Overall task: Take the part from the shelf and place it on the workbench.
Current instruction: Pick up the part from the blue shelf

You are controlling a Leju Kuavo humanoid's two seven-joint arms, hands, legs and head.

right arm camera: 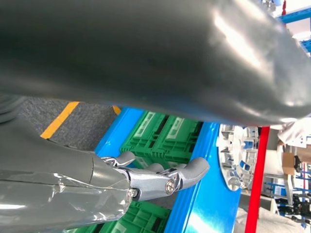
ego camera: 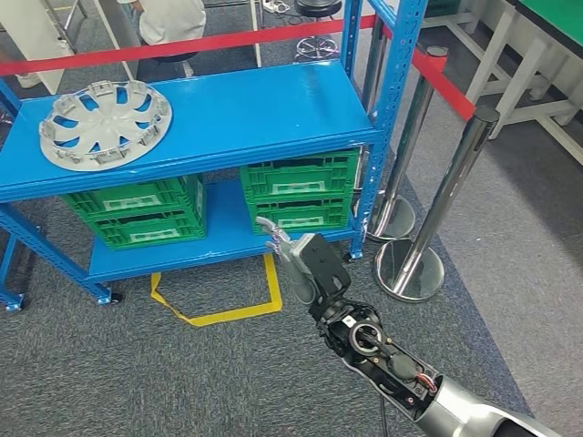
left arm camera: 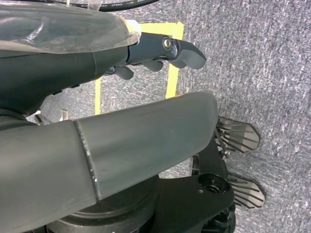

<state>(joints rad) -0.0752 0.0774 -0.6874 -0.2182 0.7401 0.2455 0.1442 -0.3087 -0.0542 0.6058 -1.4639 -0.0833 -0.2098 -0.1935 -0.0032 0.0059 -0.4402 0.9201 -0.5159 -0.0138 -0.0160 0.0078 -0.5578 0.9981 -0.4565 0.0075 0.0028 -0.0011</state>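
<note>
The part, a silver wheel cover, lies flat on the left end of the blue shelf's top board; the right wrist view shows it too. My right hand is raised in front of the lower shelf, near the right green crate, well below and to the right of the cover. Its fingers are stretched out and hold nothing. My left hand hangs over the grey carpet with its fingers loosely extended and nothing in them.
Green crates fill the lower shelf. Two chrome barrier posts stand right of the shelf, with a red belt running behind it. Yellow tape marks the floor. A person sits behind; a green-topped table is far right.
</note>
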